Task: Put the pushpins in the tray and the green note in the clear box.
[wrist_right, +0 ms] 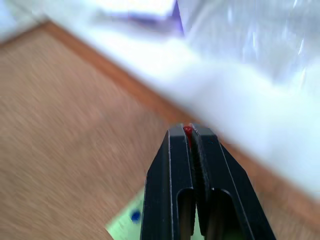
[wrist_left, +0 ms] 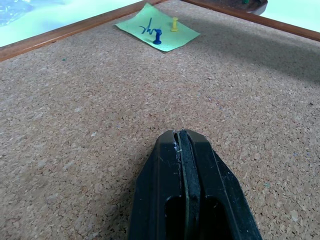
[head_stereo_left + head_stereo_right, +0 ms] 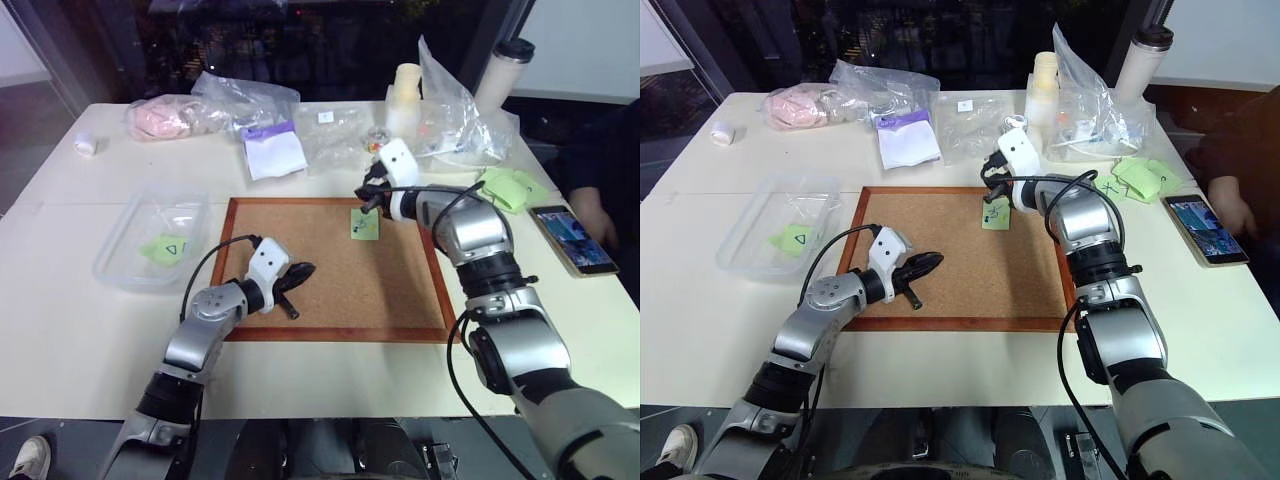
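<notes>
**Red pin pinched, two pins hold the note down**

The left gripper (image 2: 184, 145) hangs low over the cork board (image 3: 320, 290), fingers clenched on nothing, bare cork ahead of the tips. Well beyond those tips lies the green note (image 2: 157, 31), flat on the cork, with a blue pin (image 2: 157, 37) and a yellow pin (image 2: 174, 23) standing in it.

Farther off, the right gripper (image 1: 191, 132) hovers just above the note's far edge, fingers clamped on a red pin (image 1: 187, 130) whose head peeps out between the tips. The blue pin (image 1: 135, 215) shows below and behind them.

The tray (image 2: 240, 5) sits past the board's right frame, off to the right of the note. The clear box (image 3: 150, 240) lies off the board, out to the side of the left fingers, already holding a note with a triangle (image 3: 166, 247).

The pins are probably tiny, hard and slick, so they are best pinched by the head and pulled straight out. The note looks like thin, limp paper: once unpinned, it is best taken by a lifted edge or corner, lightly, lest it crease.
</notes>
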Robot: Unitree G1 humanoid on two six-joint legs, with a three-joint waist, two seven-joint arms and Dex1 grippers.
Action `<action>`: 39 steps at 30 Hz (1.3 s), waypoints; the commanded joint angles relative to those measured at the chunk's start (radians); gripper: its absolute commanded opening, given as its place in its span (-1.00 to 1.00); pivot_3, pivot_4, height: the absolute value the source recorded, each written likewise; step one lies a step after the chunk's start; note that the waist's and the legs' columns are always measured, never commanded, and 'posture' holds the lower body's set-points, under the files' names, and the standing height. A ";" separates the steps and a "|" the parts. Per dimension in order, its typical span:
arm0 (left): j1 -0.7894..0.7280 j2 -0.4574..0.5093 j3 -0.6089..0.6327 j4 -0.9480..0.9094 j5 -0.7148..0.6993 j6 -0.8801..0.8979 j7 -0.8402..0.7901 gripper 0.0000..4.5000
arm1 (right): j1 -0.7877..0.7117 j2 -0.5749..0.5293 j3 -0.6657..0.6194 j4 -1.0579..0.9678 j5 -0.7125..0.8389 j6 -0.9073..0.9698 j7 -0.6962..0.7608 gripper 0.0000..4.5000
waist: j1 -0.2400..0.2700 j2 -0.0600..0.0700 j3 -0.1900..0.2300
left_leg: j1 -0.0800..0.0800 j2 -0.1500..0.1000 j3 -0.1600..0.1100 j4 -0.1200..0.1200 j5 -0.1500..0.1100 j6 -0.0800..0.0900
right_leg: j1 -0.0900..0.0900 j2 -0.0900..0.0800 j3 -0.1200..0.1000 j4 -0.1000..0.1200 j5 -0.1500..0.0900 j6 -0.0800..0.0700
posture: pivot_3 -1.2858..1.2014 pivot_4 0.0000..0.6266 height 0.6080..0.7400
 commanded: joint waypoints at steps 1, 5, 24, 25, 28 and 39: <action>0.025 0.000 -0.035 0.044 0.022 0.021 -0.011 -1.00 | 0.046 -0.056 -0.067 -0.110 0.020 0.054 -0.035 -0.97 | 0.001 0.000 0.000 | 0.000 0.000 0.000 0.000 0.000 0.000 | 0.000 0.000 0.000 -0.001 0.000 0.000 | 0.03 -0.52 1.00; 0.025 -0.001 -0.032 0.032 0.019 0.025 -0.016 -1.00 | 0.146 -0.137 -0.147 -0.189 0.042 0.116 -0.060 -0.97 | 0.001 0.000 0.000 | 0.000 0.000 0.000 -0.001 0.000 0.000 | 0.000 0.000 0.000 -0.001 0.000 0.000 | 0.03 -0.52 1.00; 0.017 -0.002 -0.032 0.003 0.020 0.029 -0.034 -1.00 | 0.267 -0.246 -0.208 -0.082 0.057 0.056 -0.064 -0.15 | -0.001 0.000 0.000 | 0.006 -0.001 0.000 -0.003 -0.001 0.001 | 0.006 0.001 0.002 -0.004 0.000 0.000 | 0.03 -0.52 1.00; 0.019 -0.002 -0.032 0.001 0.019 0.030 -0.034 -1.00 | 0.267 -0.248 -0.210 -0.087 0.058 0.057 -0.064 0.09 | -0.002 0.000 0.000 | 0.006 0.000 0.000 -0.003 -0.001 0.001 | 0.006 0.001 0.002 -0.004 0.000 0.000 | 0.03 -0.52 1.00; 0.018 -0.002 -0.031 0.001 0.019 0.031 -0.033 -1.00 | 0.262 -0.250 -0.210 -0.101 0.063 0.062 -0.063 0.54 | -0.002 0.000 0.000 | 0.006 0.000 0.000 -0.003 -0.001 0.001 | 0.006 0.001 0.002 -0.004 0.000 0.000 | 0.03 -0.52 1.00; 0.010 -0.006 -0.030 0.007 0.018 0.029 -0.033 -1.00 | 0.236 -0.207 -0.169 -0.290 0.131 0.162 -0.039 0.54 | -0.002 0.000 0.000 | 0.006 0.001 -0.001 -0.003 -0.001 0.001 | 0.006 0.001 0.002 -0.004 0.000 0.000 | 0.03 -0.52 1.00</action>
